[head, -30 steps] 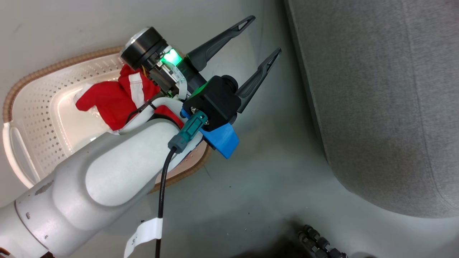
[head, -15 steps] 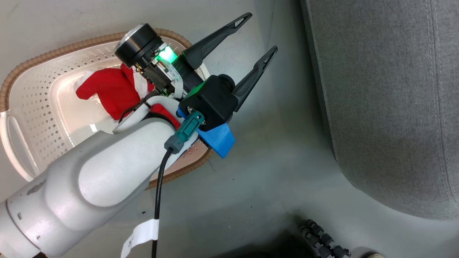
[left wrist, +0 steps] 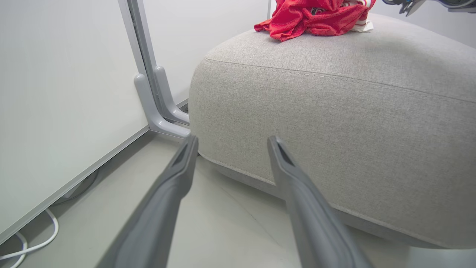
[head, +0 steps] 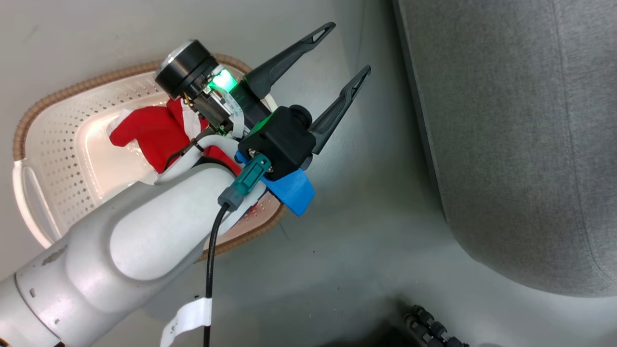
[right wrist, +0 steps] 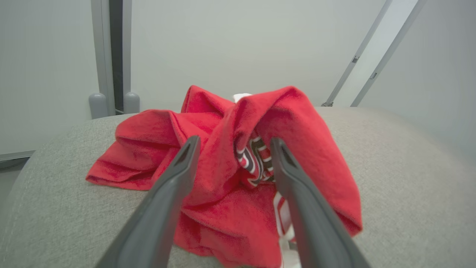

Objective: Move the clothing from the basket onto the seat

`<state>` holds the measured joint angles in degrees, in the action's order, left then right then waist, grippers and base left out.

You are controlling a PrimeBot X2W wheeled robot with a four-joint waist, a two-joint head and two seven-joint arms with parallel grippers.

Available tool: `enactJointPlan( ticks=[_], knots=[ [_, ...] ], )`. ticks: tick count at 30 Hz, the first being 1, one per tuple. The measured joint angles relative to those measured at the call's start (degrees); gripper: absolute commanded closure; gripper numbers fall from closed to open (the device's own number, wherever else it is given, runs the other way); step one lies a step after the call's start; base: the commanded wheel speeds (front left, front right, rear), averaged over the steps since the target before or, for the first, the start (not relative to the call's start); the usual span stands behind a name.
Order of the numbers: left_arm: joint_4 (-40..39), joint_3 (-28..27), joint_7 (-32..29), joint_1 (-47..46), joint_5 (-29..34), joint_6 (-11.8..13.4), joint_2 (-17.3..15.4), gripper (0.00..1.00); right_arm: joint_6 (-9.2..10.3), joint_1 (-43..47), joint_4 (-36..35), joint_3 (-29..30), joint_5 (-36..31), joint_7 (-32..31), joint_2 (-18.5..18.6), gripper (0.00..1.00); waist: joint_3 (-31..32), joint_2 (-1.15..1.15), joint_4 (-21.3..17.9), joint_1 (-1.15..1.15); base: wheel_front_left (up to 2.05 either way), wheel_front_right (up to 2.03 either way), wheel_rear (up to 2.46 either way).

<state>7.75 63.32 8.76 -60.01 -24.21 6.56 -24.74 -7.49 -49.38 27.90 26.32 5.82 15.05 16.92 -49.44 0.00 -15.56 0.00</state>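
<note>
While the left gripper [head: 349,46] hangs above the grey floor [head: 361,250] between the basket [head: 58,159] and the seat [head: 506,144], its two dark fingers stand wide apart with nothing between them. Seen from the head, its pale forearm crosses over the near side of the basket, and a black cable [head: 210,265] with a white tag runs down from the wrist. One red garment [head: 144,132] with a white stripe lies inside the basket, partly hidden behind that wrist. The other red garment [right wrist: 223,163] lies in a crumpled heap on top of the seat, near its rounded edge, with white trim at its lower side and dark and white lettering in a fold. The right gripper [right wrist: 234,138] is just over this heap, fingers spread wide; the cloth rises between and beyond them, but neither finger is seen to pinch it. Whether the fingertips touch the fabric cannot be told. The left wrist view looks at the seat's side, with a grey post foot [left wrist: 152,111] standing at a white wall panel [left wrist: 55,93] just beside it.
</note>
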Motion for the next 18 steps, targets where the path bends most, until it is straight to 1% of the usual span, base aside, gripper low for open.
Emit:
enactJointPlan(
  ticks=[4,8,12,18],
  knots=[
    [1.30,-0.05,1.53,1.28,-1.05,0.23,0.78,0.00,0.00,6.06,-3.90,-0.18,-0.16,-0.01,-1.80,0.00,2.52,0.00,-0.03,0.00,0.00,0.00,0.00],
    [3.11,-0.31,3.41,2.72,-2.01,0.51,1.88,0.00,0.00,11.31,-8.46,-1.54,0.05,-0.01,-3.26,0.00,5.70,0.00,0.03,0.00,0.00,0.00,0.00],
    [4.86,-2.00,5.08,4.90,-3.68,1.29,3.03,0.00,0.00,15.64,-12.59,-4.54,0.13,0.00,-3.93,0.00,9.49,0.00,0.41,-0.01,0.00,0.00,0.00],
    [6.59,-6.08,6.15,8.42,-5.26,2.38,4.97,0.00,0.00,18.96,-16.74,-10.68,0.88,0.00,-4.00,0.00,15.18,0.00,2.25,-0.01,0.00,0.00,0.00]
  ],
)
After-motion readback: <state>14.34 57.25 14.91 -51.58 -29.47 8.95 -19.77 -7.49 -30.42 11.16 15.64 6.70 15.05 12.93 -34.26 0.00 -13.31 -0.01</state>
